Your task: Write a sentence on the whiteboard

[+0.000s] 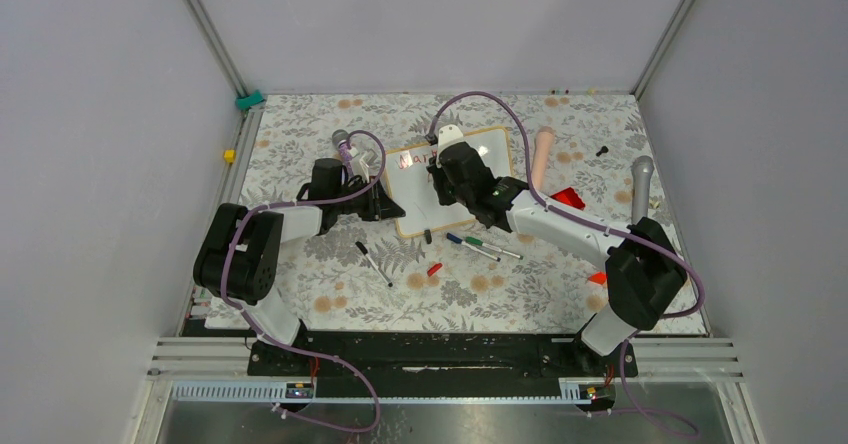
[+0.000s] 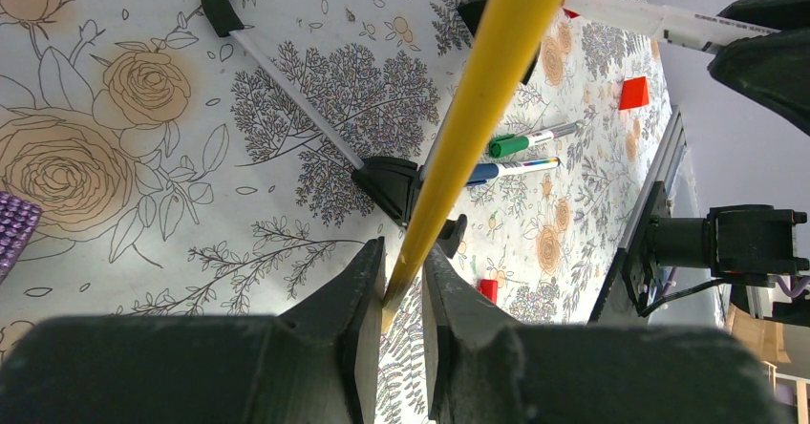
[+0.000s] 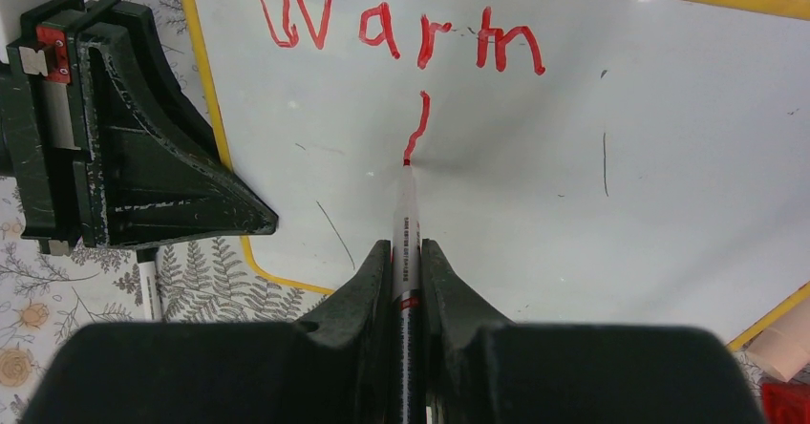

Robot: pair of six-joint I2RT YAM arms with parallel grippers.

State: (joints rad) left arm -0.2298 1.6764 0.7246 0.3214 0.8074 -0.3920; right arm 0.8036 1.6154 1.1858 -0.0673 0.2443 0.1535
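Note:
The whiteboard (image 1: 492, 150) stands at a slant on the floral mat, partly under my right arm. My left gripper (image 1: 393, 207) is shut on its light-wood frame (image 2: 487, 80) at the left edge, close to a black clip foot (image 2: 392, 183). My right gripper (image 3: 406, 262) is shut on a red marker (image 3: 407, 216), whose tip touches the whiteboard (image 3: 621, 204). The sentence (image 3: 401, 28) reads "Warm" in red along the top. Below it runs one short red stroke (image 3: 417, 128), ending at the marker tip. In the top view the right gripper (image 1: 438, 167) is over the board's left half.
Blue (image 1: 458, 240) and green (image 1: 480, 245) markers, a black pen (image 1: 374, 262) and a red cap (image 1: 434, 269) lie in front of the board. A pink cylinder (image 1: 541, 156), a red block (image 1: 568, 198) and a grey cylinder (image 1: 641, 186) are to its right.

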